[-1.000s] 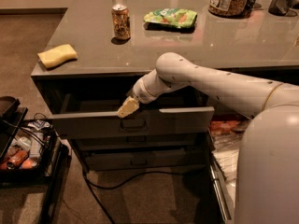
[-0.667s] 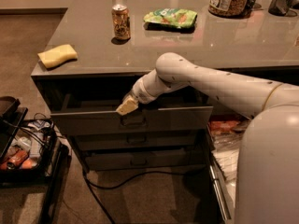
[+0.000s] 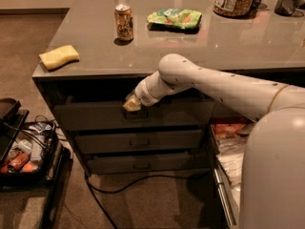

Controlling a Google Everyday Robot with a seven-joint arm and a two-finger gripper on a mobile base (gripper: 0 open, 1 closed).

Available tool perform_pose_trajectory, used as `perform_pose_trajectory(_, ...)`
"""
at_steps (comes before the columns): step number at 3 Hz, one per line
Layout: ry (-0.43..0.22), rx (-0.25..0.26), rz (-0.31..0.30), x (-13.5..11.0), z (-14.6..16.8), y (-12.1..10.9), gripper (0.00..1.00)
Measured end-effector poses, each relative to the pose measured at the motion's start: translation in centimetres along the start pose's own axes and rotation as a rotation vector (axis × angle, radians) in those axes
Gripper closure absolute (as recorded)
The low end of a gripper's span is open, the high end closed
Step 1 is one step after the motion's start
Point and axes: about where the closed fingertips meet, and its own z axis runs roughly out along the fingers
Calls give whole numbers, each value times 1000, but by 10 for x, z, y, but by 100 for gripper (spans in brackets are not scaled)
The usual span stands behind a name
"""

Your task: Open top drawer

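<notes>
The white arm [image 3: 214, 87] is reaching in from the right of the frame, and its gripper [image 3: 132, 104] is sitting at centre, right against the upper edge of the top drawer [image 3: 90, 117], just above the small dark handle [image 3: 137, 114]. Whether it is clamped or spread I cannot tell. The drawer front is standing slightly forward of the two shorter fronts [image 3: 138, 141] below, a dark gap showing under the grey countertop [image 3: 200, 49]. On the countertop, a can [image 3: 124, 23], a green packet [image 3: 174, 18] and a yellow sponge [image 3: 59, 56] are lying well apart.
</notes>
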Motion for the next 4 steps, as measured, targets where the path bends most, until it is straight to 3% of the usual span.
perform_pose_trajectory(3, -12, -3, 39, -6, -8, 13, 100)
perform_pose_trajectory(4, -1, -31, 59, -4, -8, 26, 100)
